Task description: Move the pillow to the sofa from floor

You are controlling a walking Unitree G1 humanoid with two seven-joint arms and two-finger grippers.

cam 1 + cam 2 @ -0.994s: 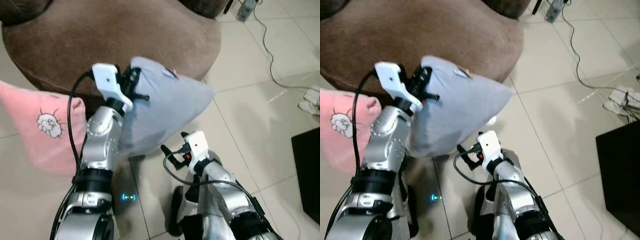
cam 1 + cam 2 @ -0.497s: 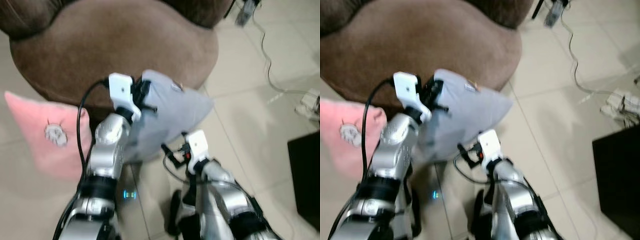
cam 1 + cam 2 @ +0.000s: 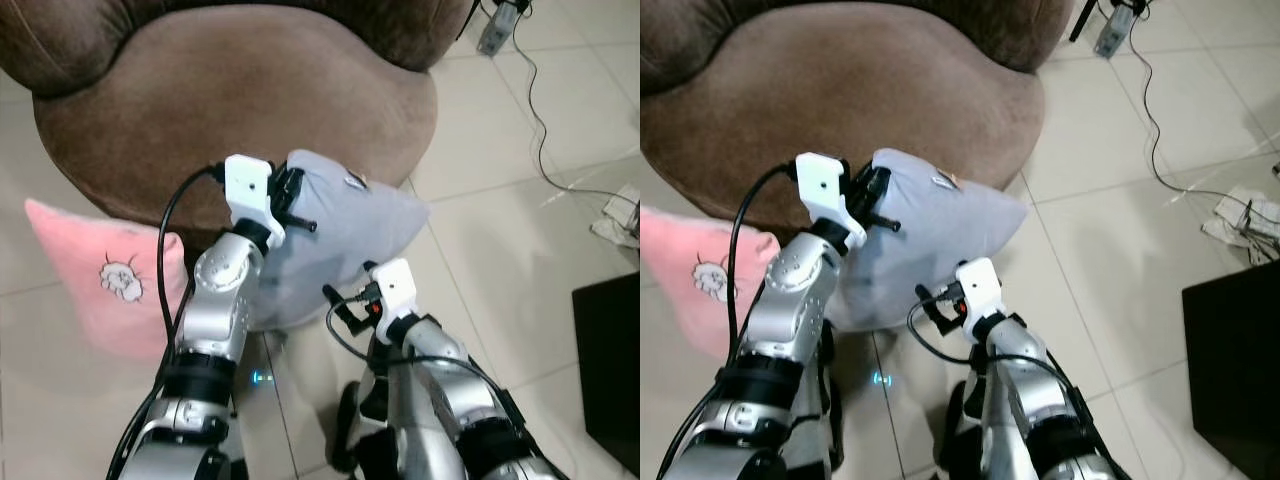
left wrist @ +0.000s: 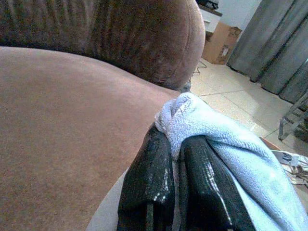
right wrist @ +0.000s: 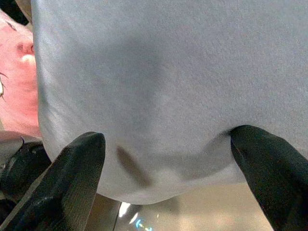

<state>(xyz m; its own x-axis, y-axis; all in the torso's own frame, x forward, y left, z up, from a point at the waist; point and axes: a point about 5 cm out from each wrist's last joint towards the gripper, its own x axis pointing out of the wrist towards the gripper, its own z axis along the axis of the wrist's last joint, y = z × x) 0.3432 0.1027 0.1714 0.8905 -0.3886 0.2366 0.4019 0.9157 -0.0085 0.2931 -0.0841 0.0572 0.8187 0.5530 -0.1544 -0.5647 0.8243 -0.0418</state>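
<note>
The left gripper (image 4: 175, 159) pinches a corner of the grey pillow (image 3: 340, 235), lifted at the brown sofa (image 3: 230, 90) seat's front edge. The right gripper (image 5: 168, 159), fingers spread, apparently touches the pillow's underside. A pink pillow (image 3: 105, 280) leans alongside.

Left arm raised and bent forward, wrist at about 11 o'clock from the torso; left gripper (image 4: 175, 159) has both black fingers pressed together, pinching a fold of grey fabric. Right arm lower, forearm reaching toward 11 o'clock; right gripper (image 5: 168, 159) has its fingers (image 5: 72, 175) spread wide, tips against the same fabric.
</note>
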